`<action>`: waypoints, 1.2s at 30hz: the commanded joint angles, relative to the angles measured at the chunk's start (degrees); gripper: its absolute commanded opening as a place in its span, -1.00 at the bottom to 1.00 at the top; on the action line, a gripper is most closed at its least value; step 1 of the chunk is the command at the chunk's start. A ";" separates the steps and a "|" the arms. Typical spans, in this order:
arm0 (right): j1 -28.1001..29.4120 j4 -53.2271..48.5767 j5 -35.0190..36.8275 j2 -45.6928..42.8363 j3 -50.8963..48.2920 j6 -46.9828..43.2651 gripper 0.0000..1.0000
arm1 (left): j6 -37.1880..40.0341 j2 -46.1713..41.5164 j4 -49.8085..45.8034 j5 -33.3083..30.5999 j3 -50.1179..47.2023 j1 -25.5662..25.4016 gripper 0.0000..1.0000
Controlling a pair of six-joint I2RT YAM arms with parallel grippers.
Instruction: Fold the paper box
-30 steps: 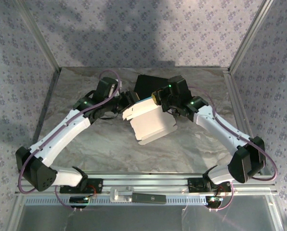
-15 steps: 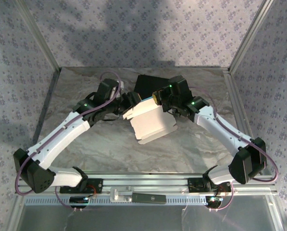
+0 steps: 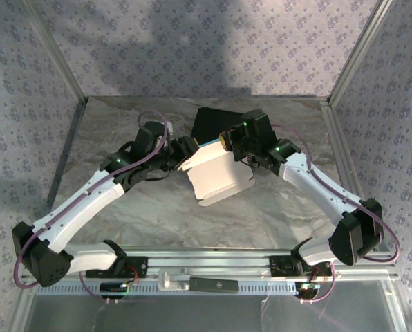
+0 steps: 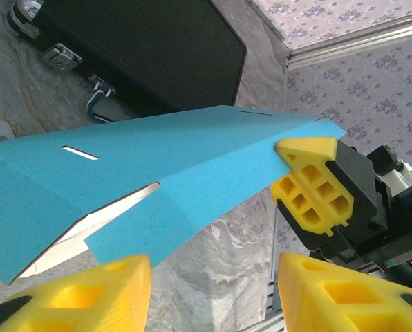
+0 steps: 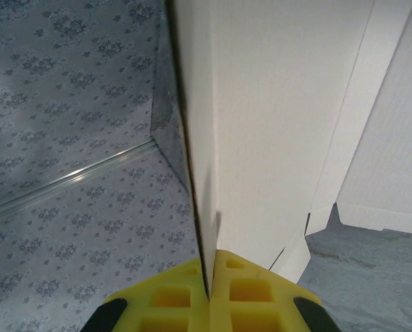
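Two states: right fingers point(image 5: 223, 287) clamp shut on the paper box point(image 3: 216, 176); left fingers point(image 4: 116, 287) part-open, empty. Mid-fold; next, left likely presses the blue flap inward.

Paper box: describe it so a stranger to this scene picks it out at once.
Start at the grey marble-patterned table top and look to its middle. There the thin cardboard sheet, partly folded, stands raised with an edge pinched in the right pincer. It is white on one face and bright cyan on the other, unlike the black hard case with metal latches beyond it.
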 commanded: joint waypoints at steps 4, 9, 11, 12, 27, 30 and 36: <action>0.58 1.57 0.60 -0.37 -0.56 1.62 -1.00 | -2.66 1.44 4.78 1.46 -0.07 -0.43 0.01; 0.73 2.01 0.57 -0.39 -0.65 1.70 -1.00 | -4.35 2.20 7.08 1.40 -0.63 -0.44 0.02; 0.84 2.26 0.58 -0.45 -0.87 1.81 -1.00 | -5.07 2.86 7.83 1.46 -0.60 -0.36 0.02; 0.93 2.36 0.67 -0.57 -0.99 1.88 -1.00 | -5.55 3.07 8.33 1.37 -0.66 -0.37 0.02; 1.86 4.36 1.15 -3.11 -5.23 2.85 -1.00 | -18.03 3.42 20.41 -5.64 -6.38 0.28 -0.32; 2.04 4.99 1.22 -3.71 -6.24 3.15 -1.00 | -19.54 4.00 21.36 -5.96 -6.04 0.54 -0.35; 2.23 5.93 1.42 -4.64 -7.22 3.17 -1.00 | -21.90 4.46 22.38 -6.57 -7.12 0.57 -0.50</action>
